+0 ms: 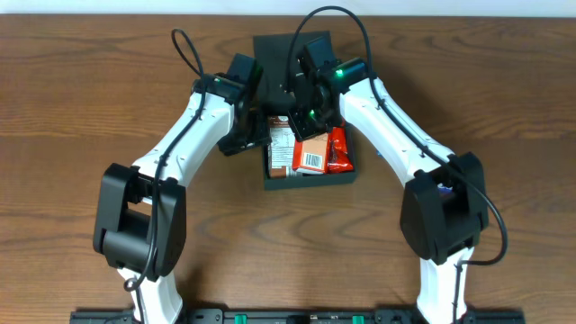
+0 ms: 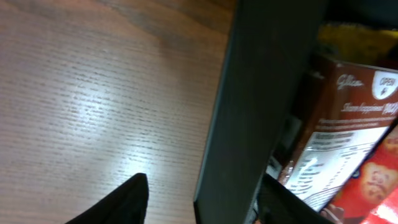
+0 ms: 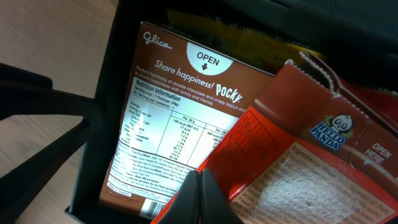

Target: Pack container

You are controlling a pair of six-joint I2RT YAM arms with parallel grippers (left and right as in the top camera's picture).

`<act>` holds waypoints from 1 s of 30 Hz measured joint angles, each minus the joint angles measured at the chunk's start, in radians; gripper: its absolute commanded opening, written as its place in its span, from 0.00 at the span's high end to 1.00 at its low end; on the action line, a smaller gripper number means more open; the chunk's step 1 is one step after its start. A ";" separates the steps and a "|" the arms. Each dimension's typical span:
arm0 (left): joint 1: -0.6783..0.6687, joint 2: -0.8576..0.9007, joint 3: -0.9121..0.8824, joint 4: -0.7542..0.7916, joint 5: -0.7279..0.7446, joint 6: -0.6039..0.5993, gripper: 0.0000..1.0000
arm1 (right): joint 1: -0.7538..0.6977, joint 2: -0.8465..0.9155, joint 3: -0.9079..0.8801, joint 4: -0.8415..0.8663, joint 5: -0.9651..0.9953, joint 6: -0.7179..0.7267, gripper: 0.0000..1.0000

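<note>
Straddling the left wall of the container (image 1: 310, 180), the left gripper (image 1: 255, 135) stands with its jaws apart. One finger (image 2: 127, 199) hangs outside over the table (image 1: 90, 90) and the other sits inside the box. The left wrist view shows a clear gap between the outer finger and the wall, so nothing is clamped.

The container sits at the middle of the table between the two arms. Its lid (image 1: 279, 49) is folded open toward the far side.

The right gripper (image 1: 301, 115) hangs over the far half of the container. In the right wrist view its jaws are closed tip to tip and hold nothing. The tips meet just above the line where the Hello Panda box (image 3: 311, 168) meets the Pocky box (image 3: 168, 124). Whether the tips touch either box cannot be told.

Three items fill the container side by side:
- The brown Pocky box lies against the left wall, its nutrition panel facing up.
- The orange Hello Panda box lies next to it in the middle, slightly tilted.
- A red packet (image 1: 337, 148) lies along the right wall.

A yellow packet (image 3: 273, 40) shows beyond them at the lid end, mostly in shadow.
</note>
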 measured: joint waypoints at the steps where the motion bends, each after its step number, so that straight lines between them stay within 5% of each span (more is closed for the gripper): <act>1: -0.001 0.000 0.000 0.002 0.002 0.001 0.59 | 0.000 0.000 0.000 0.000 0.000 0.000 0.99; 13: -0.006 0.000 0.000 0.000 -0.006 0.000 0.49 | 0.000 0.000 0.000 0.000 -0.001 0.000 0.98; 22: -0.008 0.013 0.000 0.022 0.015 -0.014 0.71 | 0.000 0.000 0.000 0.001 0.000 0.000 0.99; 26: -0.012 0.014 0.001 0.037 0.027 -0.022 0.94 | 0.000 0.000 0.000 0.002 -0.002 0.000 0.98; 30: -0.014 0.014 0.003 0.041 0.026 -0.018 0.94 | 0.000 0.000 0.000 -0.001 0.008 0.000 0.99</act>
